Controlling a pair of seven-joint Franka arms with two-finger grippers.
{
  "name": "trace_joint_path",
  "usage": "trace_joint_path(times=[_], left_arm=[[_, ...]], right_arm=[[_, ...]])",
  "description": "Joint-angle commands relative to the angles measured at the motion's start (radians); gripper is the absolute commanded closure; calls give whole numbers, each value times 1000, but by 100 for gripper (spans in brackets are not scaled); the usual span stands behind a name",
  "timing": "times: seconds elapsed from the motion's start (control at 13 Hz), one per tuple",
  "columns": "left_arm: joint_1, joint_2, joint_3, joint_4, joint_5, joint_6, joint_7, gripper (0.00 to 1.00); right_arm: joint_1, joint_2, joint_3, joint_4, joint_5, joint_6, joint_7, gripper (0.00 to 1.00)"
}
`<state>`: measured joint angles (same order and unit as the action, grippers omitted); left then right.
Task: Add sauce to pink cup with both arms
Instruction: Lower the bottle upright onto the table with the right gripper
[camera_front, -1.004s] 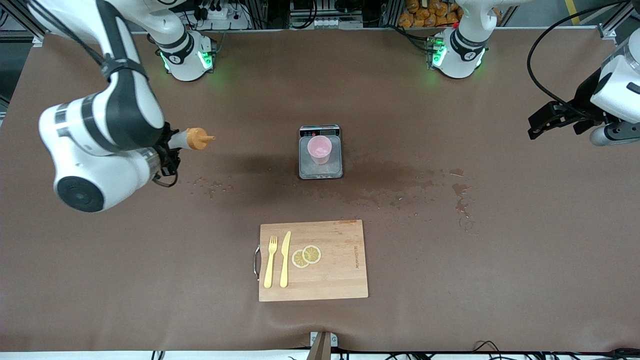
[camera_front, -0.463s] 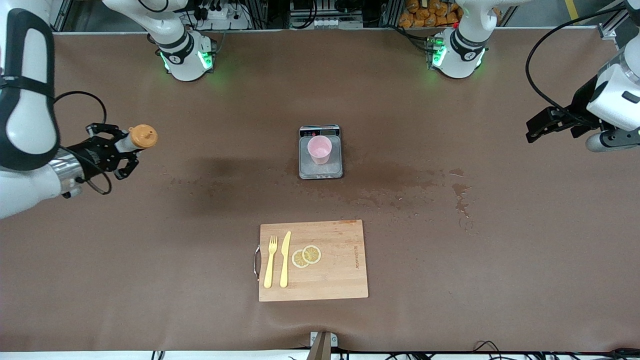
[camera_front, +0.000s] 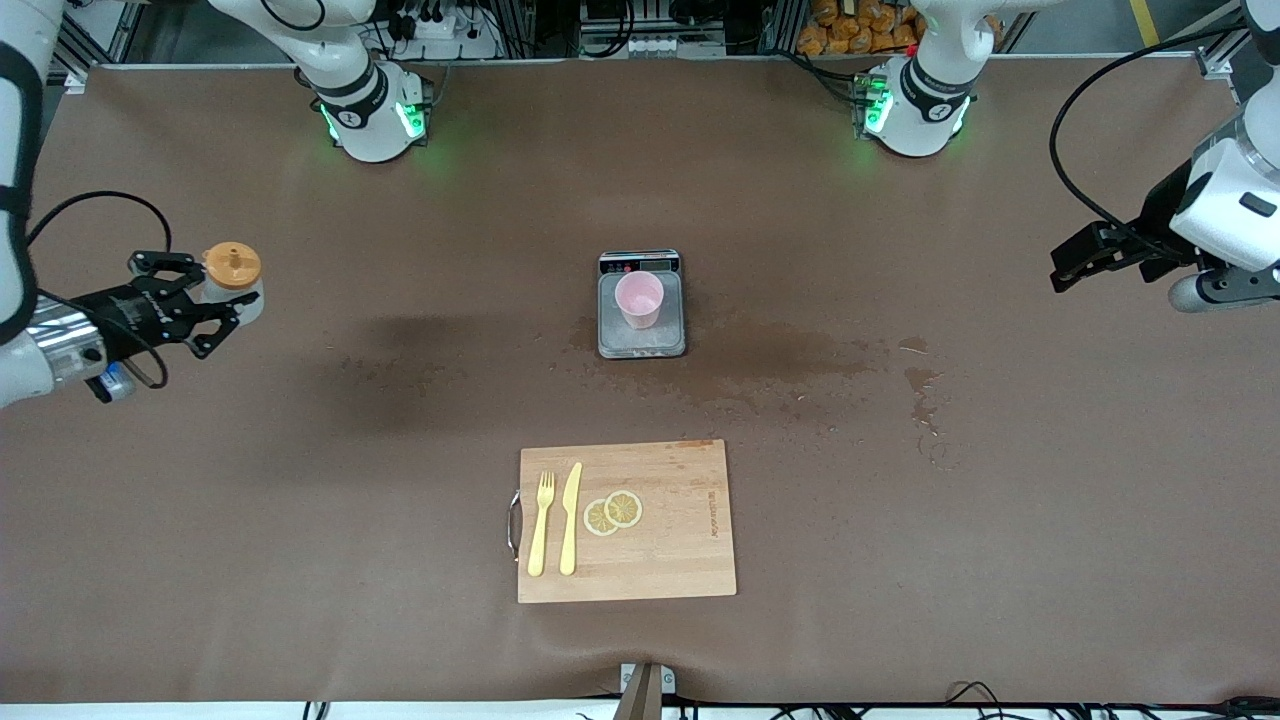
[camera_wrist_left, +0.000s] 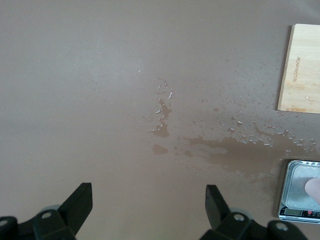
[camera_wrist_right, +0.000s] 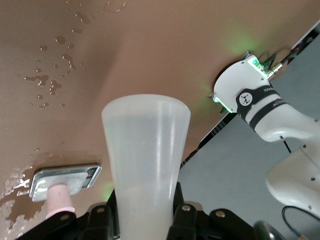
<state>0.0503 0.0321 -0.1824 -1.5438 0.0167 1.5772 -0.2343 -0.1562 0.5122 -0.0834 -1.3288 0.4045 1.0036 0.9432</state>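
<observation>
A wooden cutting board (camera_front: 626, 521) with a fork, a knife and 2 lemon slices lies nearest the camera. Farther off, the pink cup (camera_front: 639, 299) stands on a grey scale (camera_front: 641, 340) among wet patches; whether it holds sauce cannot be told. The right gripper (camera_front: 205, 300), at the right arm's end of the table, clamps the sauce (camera_front: 234, 279) bottle upright, well apart from the cup. The left gripper (camera_wrist_left: 149, 204) waits with jaws spread and empty over its own end. Judging by this, the pour looks finished and only setting the bottle down remains.
</observation>
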Motion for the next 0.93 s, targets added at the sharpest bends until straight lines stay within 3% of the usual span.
trace_joint_path(times=[0.0, 0.39, 0.85], left_arm=[[-7, -9, 6, -1, 17, 7, 20, 0], [-6, -8, 6, -2, 17, 7, 18, 0], [-7, -6, 6, -2, 17, 17, 18, 0]], right_arm=[[-93, 47, 17, -4, 60, -20, -127, 56], [-207, 169, 17, -4, 103, -20, -334, 55], [-269, 319, 17, -4, 132, -7, -491, 55]])
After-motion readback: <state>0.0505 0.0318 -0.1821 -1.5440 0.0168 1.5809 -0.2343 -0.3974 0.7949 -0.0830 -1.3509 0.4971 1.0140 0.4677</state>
